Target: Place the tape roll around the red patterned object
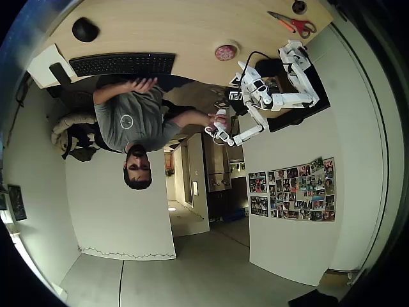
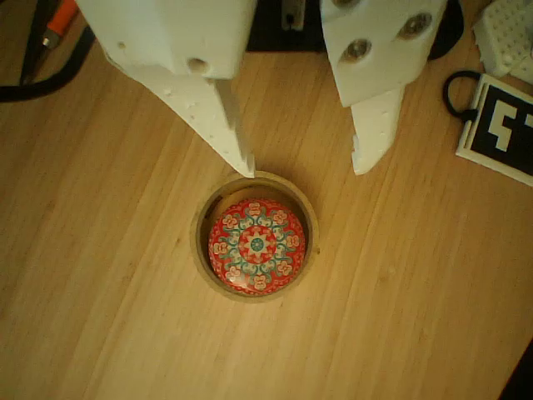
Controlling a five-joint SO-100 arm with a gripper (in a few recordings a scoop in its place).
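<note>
Tape roll (image 2: 255,237) lies flat on the wooden table (image 2: 100,275), encircling the red patterned object (image 2: 256,245), which sits inside its open centre. Wrist view resolves the dome's floral mandala pattern; overhead view shows the pair (image 1: 226,52) merely as a small ringed disc, left of the red-handled scissors (image 1: 294,24). Gripper (image 2: 304,167) is released, jaws apart, empty, fingertips just above the ring's upper rim in the wrist view.

An office or home study; a wooden desk (image 1: 192,25) carries a keyboard (image 1: 123,64) and mouse (image 1: 84,29). A photo collage (image 1: 292,190) hangs on the wall.
</note>
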